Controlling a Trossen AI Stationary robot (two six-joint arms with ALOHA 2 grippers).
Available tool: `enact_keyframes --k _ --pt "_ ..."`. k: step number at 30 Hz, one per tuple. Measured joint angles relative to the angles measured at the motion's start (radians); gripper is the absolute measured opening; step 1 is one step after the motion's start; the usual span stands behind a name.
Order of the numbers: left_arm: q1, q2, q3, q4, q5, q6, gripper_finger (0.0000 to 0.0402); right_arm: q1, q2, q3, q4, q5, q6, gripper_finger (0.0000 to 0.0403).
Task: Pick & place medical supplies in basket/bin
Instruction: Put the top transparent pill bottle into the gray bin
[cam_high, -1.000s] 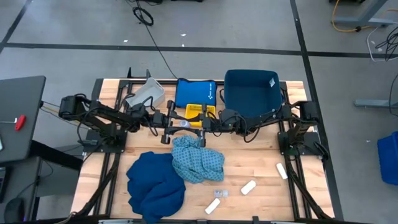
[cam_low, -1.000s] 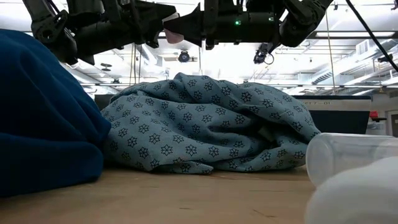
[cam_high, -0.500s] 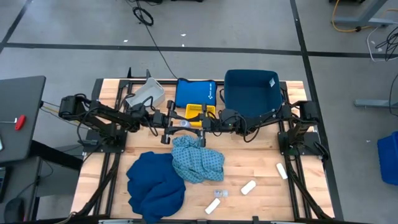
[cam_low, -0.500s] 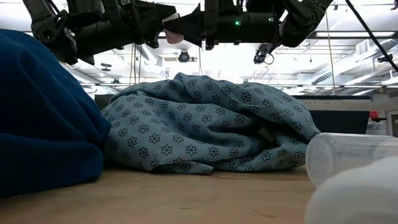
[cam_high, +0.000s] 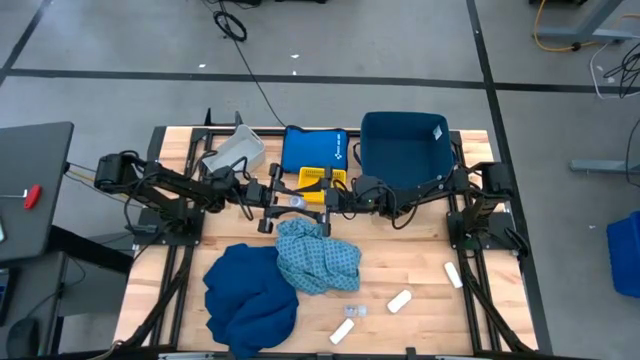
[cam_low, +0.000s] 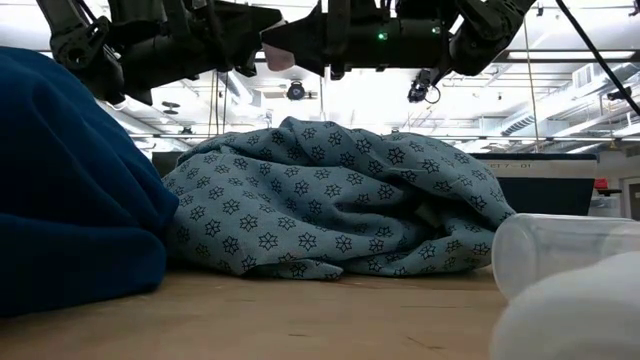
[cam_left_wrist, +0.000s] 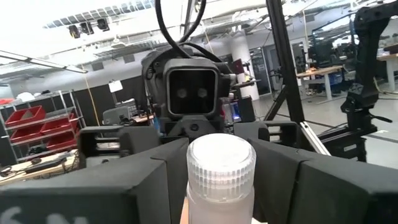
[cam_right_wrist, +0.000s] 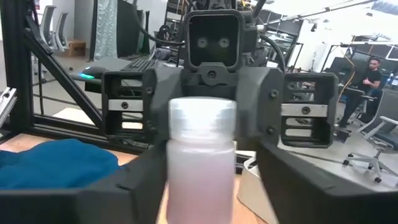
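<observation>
Vial (cam_left_wrist: 220, 180) sits between left tool (cam_high: 283, 198) and right tool (cam_high: 318, 199).

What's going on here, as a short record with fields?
Held item: capped clear bottle, above mid-table
Left gripper: jaws shut on the bottle
Right gripper: facing it, at the same bottle
On table: patterned cloth, dark-blue cloth, white rolls
Blue bin: at the far edge
</observation>
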Motion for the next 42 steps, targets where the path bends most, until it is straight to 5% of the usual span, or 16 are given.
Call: enact_keyframes --k 7,17,27,34,42 --pt "0.000 0.000 -0.001 -0.007 0.003 0.000 0.0144 0.000 -0.001 0.000 -0.049 0.057 -0.001 0.0325" --pt "0.015 -0.008 -0.010 -0.020 0.003 0.000 0.0144 0.015 -0.001 0.000 -0.165 0.068 0.000 0.0312" --pt "0.036 -0.120 -0.012 -0.221 -0.010 0.041 0.0144 0.033 -0.002 0.000 -0.442 0.120 0.061 0.0308" --pt "0.036 -0.285 -0.012 -0.492 -0.204 0.139 0.0144 0.076 -0.002 0.000 -0.555 0.208 0.094 0.0308" --pt "0.036 -0.476 -0.012 -0.783 -0.612 0.213 0.0144 0.120 -0.002 0.000 -0.621 0.303 0.093 0.0308"
